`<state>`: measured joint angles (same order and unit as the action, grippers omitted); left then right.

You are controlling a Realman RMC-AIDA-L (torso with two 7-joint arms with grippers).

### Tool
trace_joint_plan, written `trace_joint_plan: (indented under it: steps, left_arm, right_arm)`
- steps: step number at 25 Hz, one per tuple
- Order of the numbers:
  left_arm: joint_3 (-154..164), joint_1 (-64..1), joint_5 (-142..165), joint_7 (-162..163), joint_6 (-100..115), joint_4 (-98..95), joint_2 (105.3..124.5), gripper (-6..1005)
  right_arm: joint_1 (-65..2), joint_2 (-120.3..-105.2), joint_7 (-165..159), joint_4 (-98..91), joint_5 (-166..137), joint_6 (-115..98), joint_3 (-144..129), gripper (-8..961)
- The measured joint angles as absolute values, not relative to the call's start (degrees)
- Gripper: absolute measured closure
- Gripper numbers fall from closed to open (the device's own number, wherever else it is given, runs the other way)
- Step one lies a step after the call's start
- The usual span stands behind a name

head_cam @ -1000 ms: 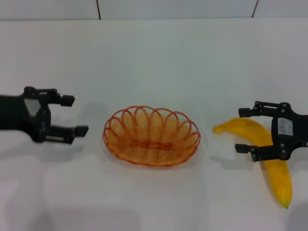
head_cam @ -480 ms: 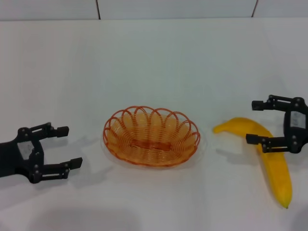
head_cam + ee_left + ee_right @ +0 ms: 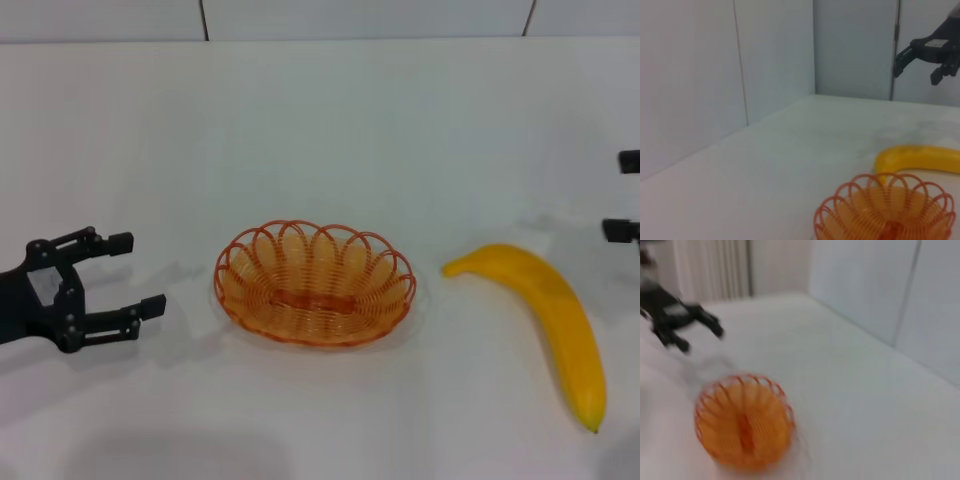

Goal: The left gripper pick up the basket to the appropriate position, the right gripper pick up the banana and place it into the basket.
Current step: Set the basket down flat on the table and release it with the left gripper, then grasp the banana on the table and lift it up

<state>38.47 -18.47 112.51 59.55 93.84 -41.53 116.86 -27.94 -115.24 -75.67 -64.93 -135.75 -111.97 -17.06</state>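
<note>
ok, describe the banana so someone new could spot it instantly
On the white table, look to the robot's right of the orange wire basket in the middle. The banana lies flat there, apart from the basket: the only solid bright-yellow, curved thing, untouched by the right gripper at the table's edge.

- The basket (image 3: 314,283), a shallow oval of orange wire with a looped scalloped rim, is sitting upright and empty at the tabletop's centre.
- The banana (image 3: 555,318), bright yellow, curved and unpeeled, is lying flat at the basket's three o'clock, apart from it, stem end pointing toward the basket.
</note>
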Motion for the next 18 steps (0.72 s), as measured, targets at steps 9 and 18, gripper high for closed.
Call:
trace_joint_plan:
  steps: [9,18]
  left_arm:
    - [37.93,-19.87,111.44,59.43,93.85,-41.35,116.78,133]
    - [36.21,-20.13,110.92,59.01,93.87,-40.14,116.65,133]
  right_arm:
    - [-29.32,-116.06,-95.96,-72.6,-149.88,-108.87,-32.09,92]
    - [-29.39,-116.68,-100.64,-67.96,-145.71,-107.65,-39.19,92]
